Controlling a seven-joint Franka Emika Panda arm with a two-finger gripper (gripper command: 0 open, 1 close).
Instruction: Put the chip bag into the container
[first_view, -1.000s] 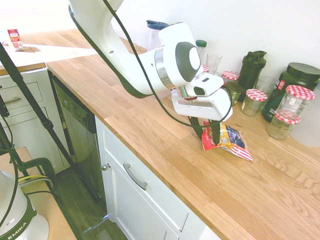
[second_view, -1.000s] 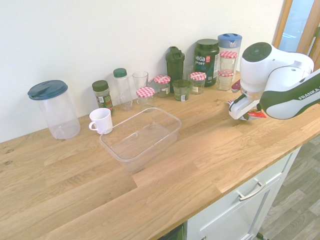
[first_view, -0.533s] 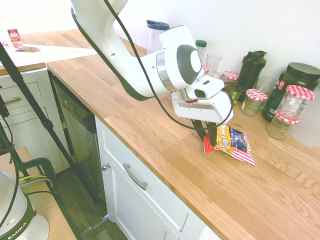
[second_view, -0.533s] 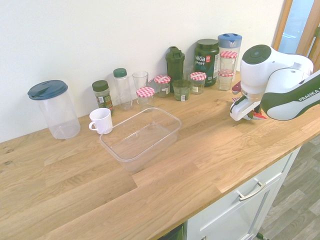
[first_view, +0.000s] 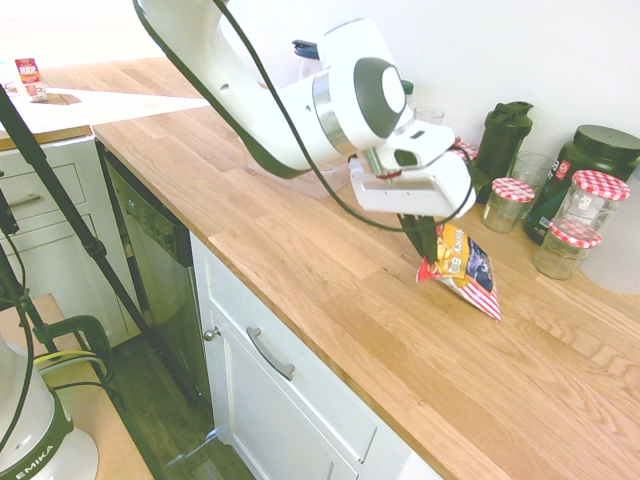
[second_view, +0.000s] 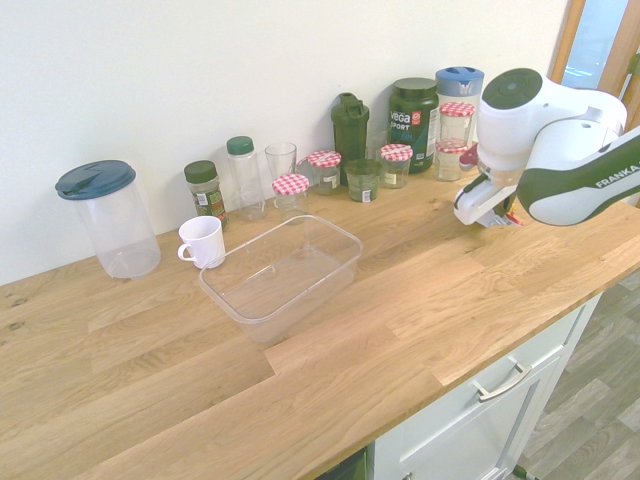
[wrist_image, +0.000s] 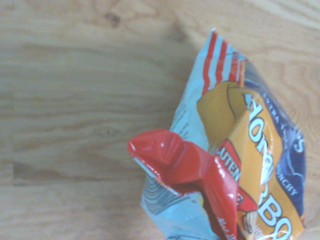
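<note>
Right of centre in the first exterior view, the hand (first_view: 422, 238) pinches the red end of the chip bag (first_view: 458, 266), whose striped end slants down toward the lower right, perhaps just clear of the table (first_view: 330, 290), though the contact is hard to judge. The clear container (second_view: 285, 285) sits near the middle of the second exterior view, beside the white mug (second_view: 202, 242).

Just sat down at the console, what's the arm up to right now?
The white arm has its gripper closed on the red end of the chip bag, which hangs tilted with its striped end slanting down; whether that end touches the counter I can't tell. The bag isn't in the container yet: that clear tub sits farther along the counter, beside the white mug.
</note>
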